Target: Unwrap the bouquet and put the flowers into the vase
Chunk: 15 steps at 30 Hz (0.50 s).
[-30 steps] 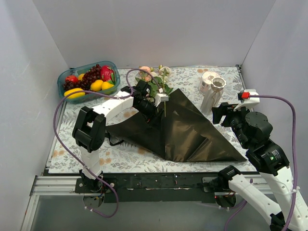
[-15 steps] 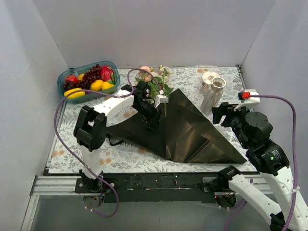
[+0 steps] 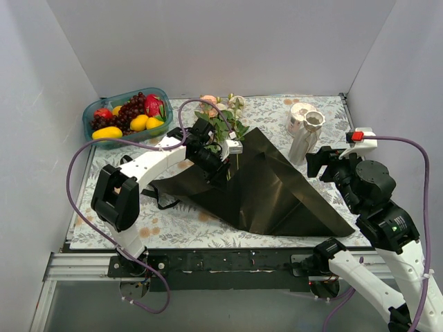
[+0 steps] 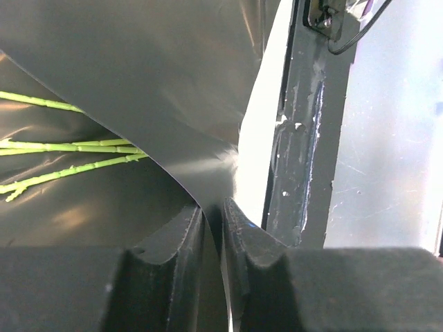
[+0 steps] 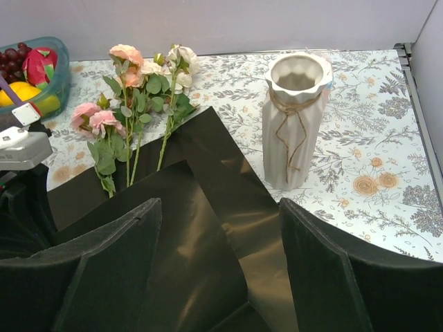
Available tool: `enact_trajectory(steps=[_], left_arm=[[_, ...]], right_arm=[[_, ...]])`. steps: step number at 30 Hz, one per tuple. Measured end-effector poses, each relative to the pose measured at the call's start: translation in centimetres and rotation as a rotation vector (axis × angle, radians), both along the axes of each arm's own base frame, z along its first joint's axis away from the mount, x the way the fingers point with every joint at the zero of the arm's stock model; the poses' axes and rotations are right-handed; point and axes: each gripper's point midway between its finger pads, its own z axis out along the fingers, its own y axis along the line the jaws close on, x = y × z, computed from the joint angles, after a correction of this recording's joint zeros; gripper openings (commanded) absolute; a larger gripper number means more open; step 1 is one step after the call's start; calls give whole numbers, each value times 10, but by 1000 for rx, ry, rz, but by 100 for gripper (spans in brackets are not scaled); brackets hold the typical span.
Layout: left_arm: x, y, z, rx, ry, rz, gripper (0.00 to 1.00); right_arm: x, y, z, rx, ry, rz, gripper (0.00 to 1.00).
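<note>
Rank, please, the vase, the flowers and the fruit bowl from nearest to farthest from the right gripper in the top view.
1. Vase, right side, just beyond the right gripper.
2. Flowers, back centre, at the black paper's top edge.
3. Fruit bowl, back left corner.

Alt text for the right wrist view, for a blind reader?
Pink and cream flowers lie on the floral-print table, their stems running into an opened sheet of black paper. A white vase tied with twine stands upright to their right, no flowers in it; the open fingers of the right gripper frame the bottom edge.
</note>
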Motion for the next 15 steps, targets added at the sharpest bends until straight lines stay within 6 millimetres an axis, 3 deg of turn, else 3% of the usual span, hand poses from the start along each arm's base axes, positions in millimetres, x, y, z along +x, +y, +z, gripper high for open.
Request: enact_trajectory(steps=[7,15], left_arm=[[-8,7,2,-4,-82,-40,0],[-73,42,24,-95,-295,-248,0]], right_arm=[[0,0,5,5,-5,0,75],[5,3,4,-4,10,1,75]])
